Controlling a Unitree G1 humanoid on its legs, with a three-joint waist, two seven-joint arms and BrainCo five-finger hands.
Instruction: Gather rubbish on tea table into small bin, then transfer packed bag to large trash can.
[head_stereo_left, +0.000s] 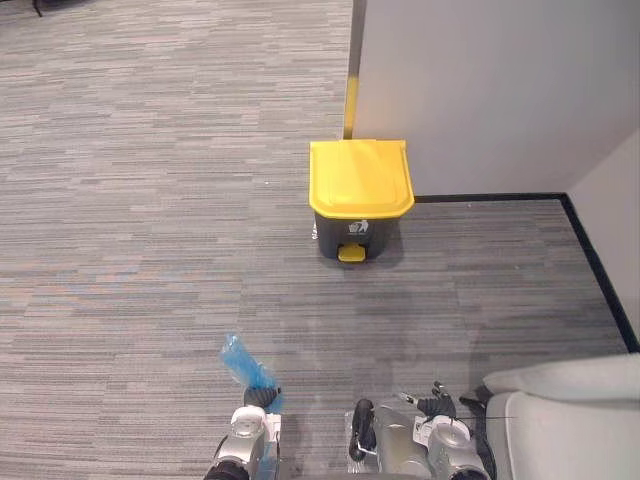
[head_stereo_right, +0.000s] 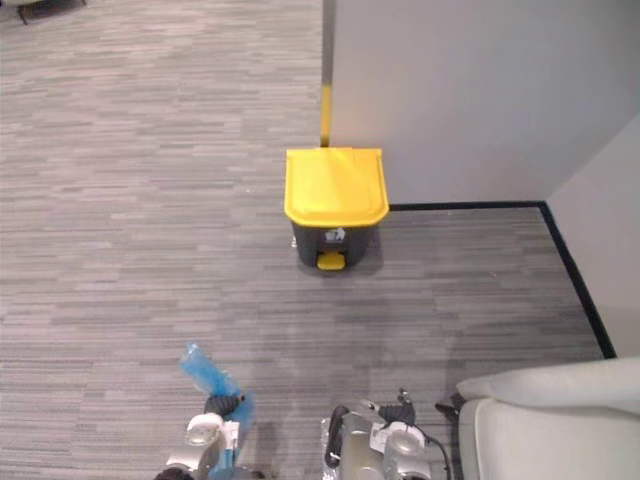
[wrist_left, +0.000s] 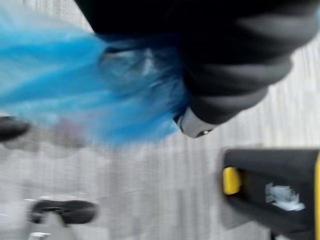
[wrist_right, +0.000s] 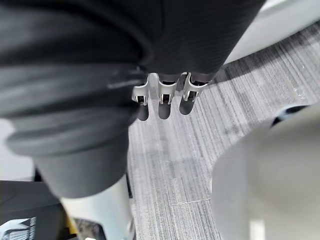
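Left hand clenched round neck of blue bag, bag top sticking up above fist. Right hand slack, fingers straight, holding nothing. Judged: bag packed and in hand; approach, lid opening and drop left to do. Large trash can well ahead, yellow lid down, pedal facing robot. Open carpet between. Wall behind can, white seat close at right.

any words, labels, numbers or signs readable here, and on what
Nothing can be read.
White label on the front of the large trash can, above its yellow pedal: too small in the eye views, blurred in the left wrist view.
Blue bag in the left robot hand: no print.
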